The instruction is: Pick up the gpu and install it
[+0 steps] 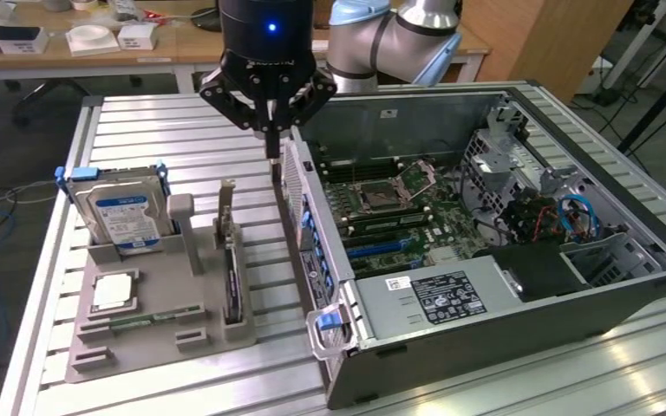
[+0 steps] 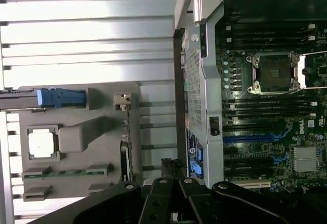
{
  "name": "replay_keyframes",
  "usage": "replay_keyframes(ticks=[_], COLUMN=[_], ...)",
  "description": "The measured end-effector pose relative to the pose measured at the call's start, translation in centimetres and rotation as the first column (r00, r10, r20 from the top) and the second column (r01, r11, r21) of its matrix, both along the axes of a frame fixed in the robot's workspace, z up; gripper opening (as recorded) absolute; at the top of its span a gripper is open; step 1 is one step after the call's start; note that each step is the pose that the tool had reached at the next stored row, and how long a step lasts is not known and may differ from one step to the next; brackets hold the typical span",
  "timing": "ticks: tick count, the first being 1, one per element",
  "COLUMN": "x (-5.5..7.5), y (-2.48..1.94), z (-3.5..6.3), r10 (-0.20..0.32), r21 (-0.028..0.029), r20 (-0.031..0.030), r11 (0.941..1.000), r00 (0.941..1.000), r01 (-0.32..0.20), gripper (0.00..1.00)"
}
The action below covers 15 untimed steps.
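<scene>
Both fingertips of my claw (image 1: 271, 146) are pressed together with nothing between them, so I carry no load. I hang pointing straight down over the strip of counter (image 1: 32, 364) between the grey holder (image 1: 148, 351) and the perforated rear wall (image 1: 296, 186) of the open computer case (image 1: 519, 347), nearer to the wall than to the holder. The gpu (image 1: 232, 286) is not yet picked up. It stands on its long edge in a narrow slot of the holder, silver bracket (image 1: 226, 206) at the far end, a little to the exterior view's left of me and lower. I judge it is parked upright like this so that its top edge is free for a pinch from above. Farther out on the same holder, the hard drive (image 1: 125, 217) stands in its own cradle, a square processor (image 1: 114, 290) lies flat, and a green memory stick (image 1: 142, 321) rests in a groove, each well apart from the card. The case lies on its side with the motherboard (image 1: 402, 208) facing up, which I take to be the reason its slots can be reached from overhead.
</scene>
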State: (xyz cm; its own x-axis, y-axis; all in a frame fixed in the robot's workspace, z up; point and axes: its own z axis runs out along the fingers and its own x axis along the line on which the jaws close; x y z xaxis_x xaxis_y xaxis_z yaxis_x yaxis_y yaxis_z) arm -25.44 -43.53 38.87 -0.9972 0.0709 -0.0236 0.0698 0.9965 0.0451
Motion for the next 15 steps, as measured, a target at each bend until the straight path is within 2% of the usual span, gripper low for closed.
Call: replay_keyframes(ticks=[15], x=[-0.7], y=[-0.15], z=[-0.13], r10=[0.0], r21=[0.0], r20=[0.0], r11=[1.0], r00=[1.0], r01=[0.0], gripper=[0.11])
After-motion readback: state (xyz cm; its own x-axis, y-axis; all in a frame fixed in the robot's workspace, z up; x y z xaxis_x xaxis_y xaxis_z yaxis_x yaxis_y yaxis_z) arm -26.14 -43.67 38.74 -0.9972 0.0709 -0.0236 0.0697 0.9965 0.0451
